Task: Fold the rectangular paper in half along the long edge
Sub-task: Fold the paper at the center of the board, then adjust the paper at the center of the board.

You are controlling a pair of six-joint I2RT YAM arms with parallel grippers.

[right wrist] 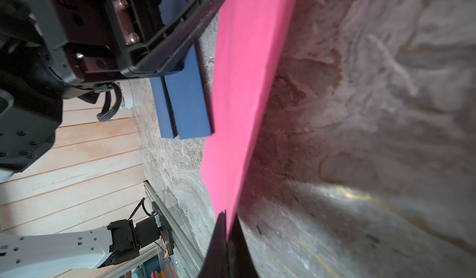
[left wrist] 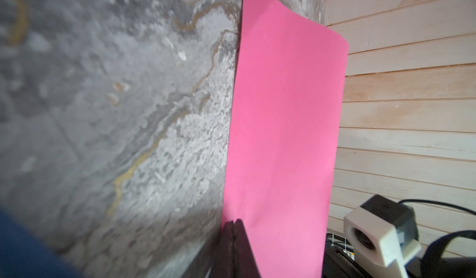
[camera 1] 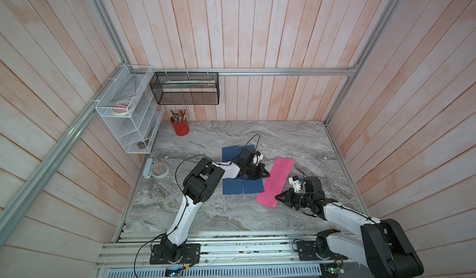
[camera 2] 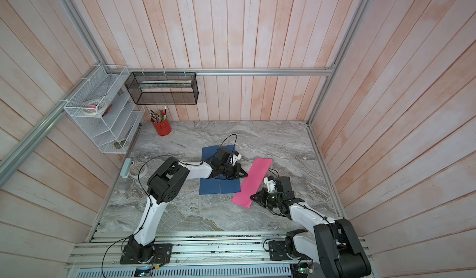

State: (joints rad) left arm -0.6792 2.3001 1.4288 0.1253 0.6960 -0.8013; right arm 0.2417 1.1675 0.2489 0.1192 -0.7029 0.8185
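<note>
The room was a booth of pale, pink-washed wooden plank walls (camera 1: 257, 32) braced by an aluminium frame (camera 1: 283, 72), with a grey marble-patterned tabletop (camera 1: 296, 140) veined in white and ochre.

Farthest left of the pink paper (camera 1: 277, 181), a white wire shelf (camera 1: 128, 114) hung in the corner. A black mesh basket (camera 1: 185, 88) hung on the back wall beside it. Below these, left of the pink paper and towards the back, stood a red pencil cup (camera 1: 181, 127). A tape roll (camera 1: 160, 170) lay by the left wall.

Just left of the pink paper, dark blue paper sheets (camera 1: 233, 186) lay flat, their corner touching its long edge.

The left gripper (camera 1: 268, 174) reached over the blue sheets to the pink paper's left long edge. Its jaws were pressed together in the left wrist view (left wrist: 233, 227); whether they pinched the sheet could not be told.

The pink paper lay as a long narrow strip, slanting from near-left to far-right in both top views (camera 2: 253, 182).

The right gripper (camera 1: 277, 196) met the pink paper's near right corner, jaws clamped on its edge in the right wrist view (right wrist: 226, 222).
</note>
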